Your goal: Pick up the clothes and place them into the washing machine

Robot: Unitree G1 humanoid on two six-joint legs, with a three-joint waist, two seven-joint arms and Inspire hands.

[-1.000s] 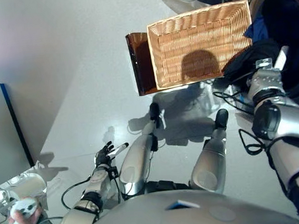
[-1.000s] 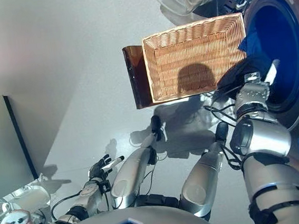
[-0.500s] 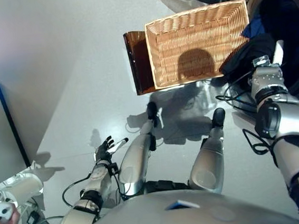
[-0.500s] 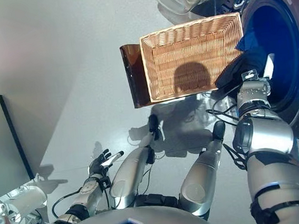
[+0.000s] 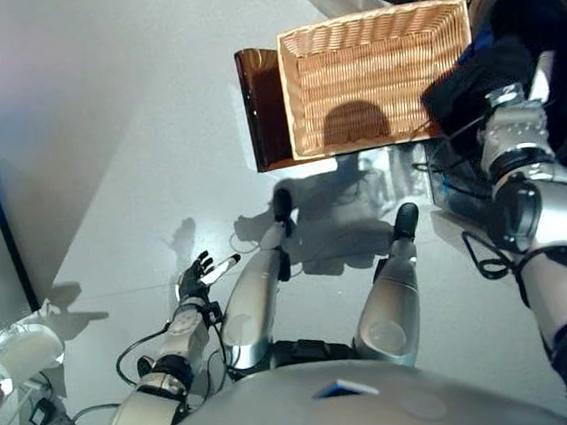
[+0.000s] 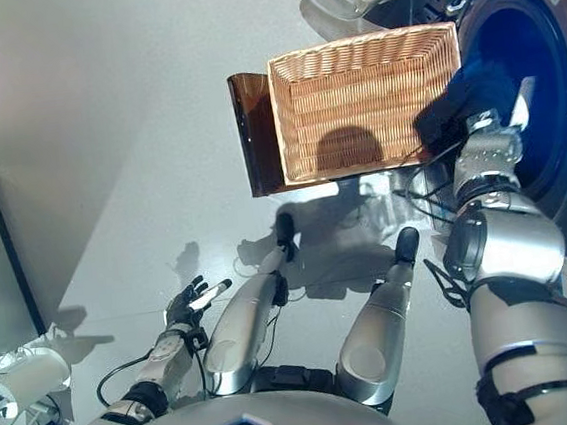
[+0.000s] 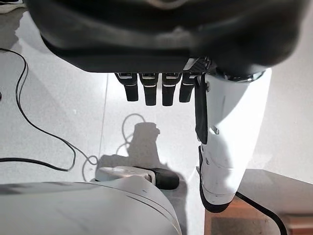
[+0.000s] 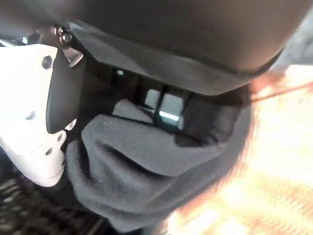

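1. The right hand (image 8: 98,98) has its fingers curled round a bundle of dark grey-black cloth (image 8: 146,181); its wrist view shows the fabric bunched against the palm, with the white-covered thumb beside it.
2. In the head views, that dark garment (image 5: 472,84) hangs at the rim of the washing machine's round, dark drum opening (image 5: 549,46), between the opening and the near corner of the rectangular woven wicker basket (image 5: 381,73).
3. The basket looks empty and stands on a brown translucent box (image 5: 259,109).
4. A patch of blue fabric (image 5: 483,45) shows at the drum's edge; I cannot tell whether it lies fully inside.
5. The left hand (image 5: 197,278) hangs low at the robot's side, well away from the work, fingers straight and relaxed, holding nothing.
6. My reading is that the carry step is nearly over and the deposit comes next.
7. The next move calls for pushing the bundle deeper past the door rim before loosening the fingers, so the cloth falls into the drum rather than draping over the lip or slipping to the floor.
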